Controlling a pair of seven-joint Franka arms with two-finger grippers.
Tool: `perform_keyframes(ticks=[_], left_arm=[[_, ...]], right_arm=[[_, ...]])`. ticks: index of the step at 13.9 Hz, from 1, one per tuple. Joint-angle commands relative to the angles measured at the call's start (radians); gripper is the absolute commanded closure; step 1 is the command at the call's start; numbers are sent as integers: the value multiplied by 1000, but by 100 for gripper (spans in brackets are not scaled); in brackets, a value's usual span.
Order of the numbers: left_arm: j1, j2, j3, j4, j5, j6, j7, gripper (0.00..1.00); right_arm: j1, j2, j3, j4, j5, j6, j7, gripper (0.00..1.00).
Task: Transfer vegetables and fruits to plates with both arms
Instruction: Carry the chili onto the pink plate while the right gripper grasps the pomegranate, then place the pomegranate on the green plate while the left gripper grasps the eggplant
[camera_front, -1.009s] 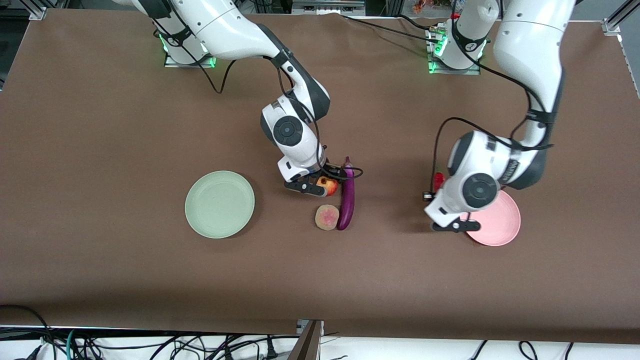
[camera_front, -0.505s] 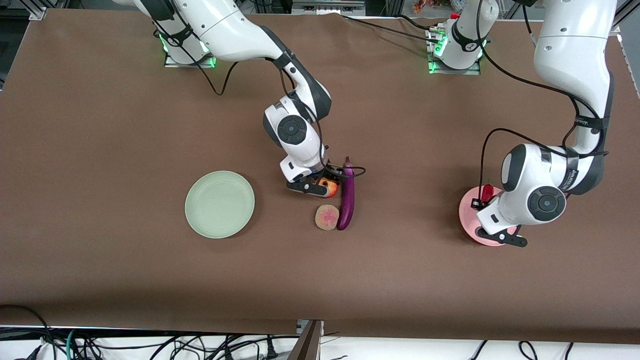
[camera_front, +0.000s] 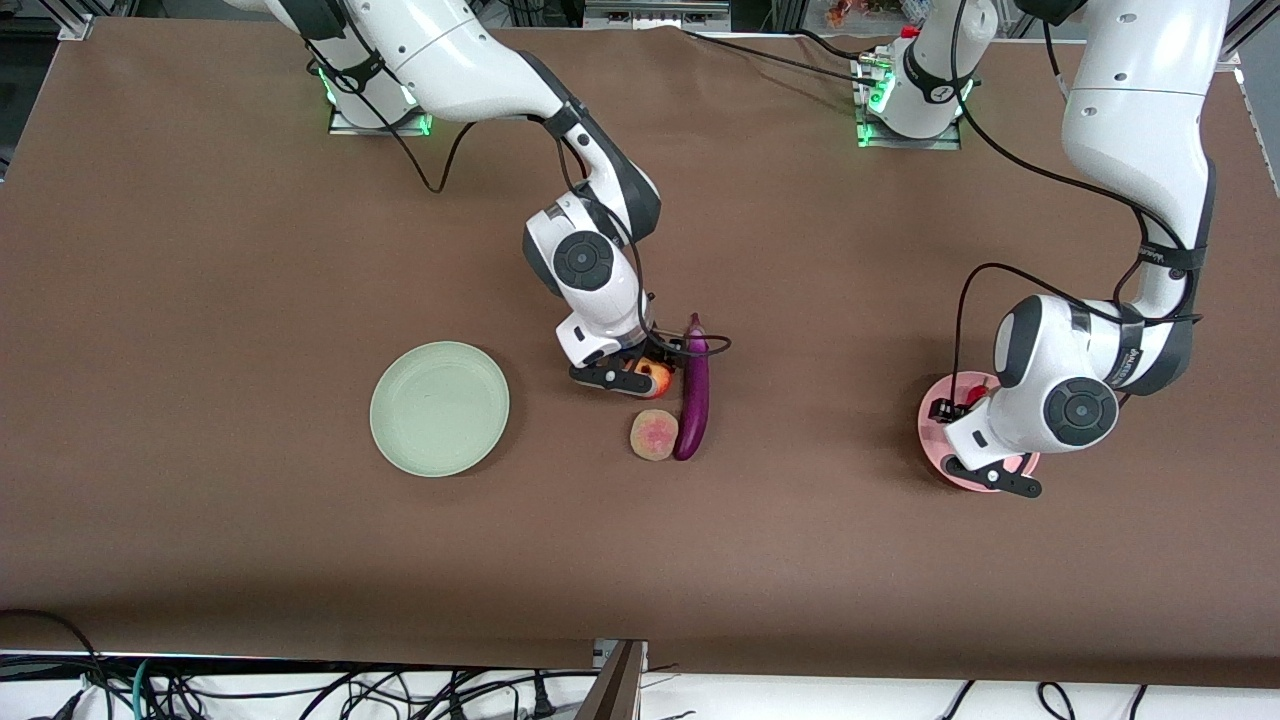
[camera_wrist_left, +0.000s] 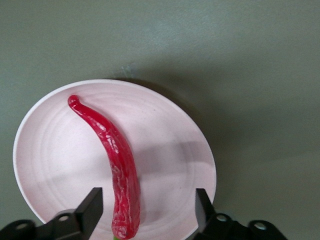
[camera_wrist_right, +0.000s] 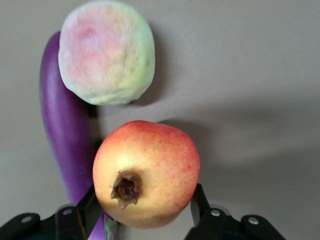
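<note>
Front view: the eggplant (camera_front: 692, 392) lies lengthwise, stem end toward the robots' bases; the right gripper (camera_front: 634, 374) and pomegranate (camera_front: 655, 376) sit beside it.

Left wrist view: the left gripper (camera_wrist_left: 146, 207) stands apart over the pink plate (camera_wrist_left: 60, 160), the chili pepper (camera_wrist_left: 114, 165) lying across that plate.

Right wrist view: fingers (camera_wrist_right: 89, 210) clamp the pomegranate; the tan fruit (camera_wrist_right: 106, 52) touches the eggplant.

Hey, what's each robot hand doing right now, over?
Left gripper open over pink plate, chili lying on it. Right gripper shut on pomegranate. Eggplant close beside.

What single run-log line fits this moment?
left claw: open over pink plate, chili on it | right claw: shut on pomegranate
</note>
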Motion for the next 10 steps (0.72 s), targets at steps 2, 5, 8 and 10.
perform_keyframes(ticks=[2, 5, 8, 10], left_arm=[[-67, -93, -6, 6, 8, -133, 1, 0], [-139, -122, -61, 15, -3, -154, -76, 0], [-154, -107, -151, 48, -160, -144, -263, 0], [-220, -73, -161, 56, -178, -72, -300, 0]], right_arm=[[-9, -133, -66, -15, -5, -195, -91, 54], [-52, -206, -141, -31, -1, -339, -230, 54], [-125, -248, -200, -84, 2, -412, -457, 54], [-145, -262, -245, -149, 2, -404, -576, 54]])
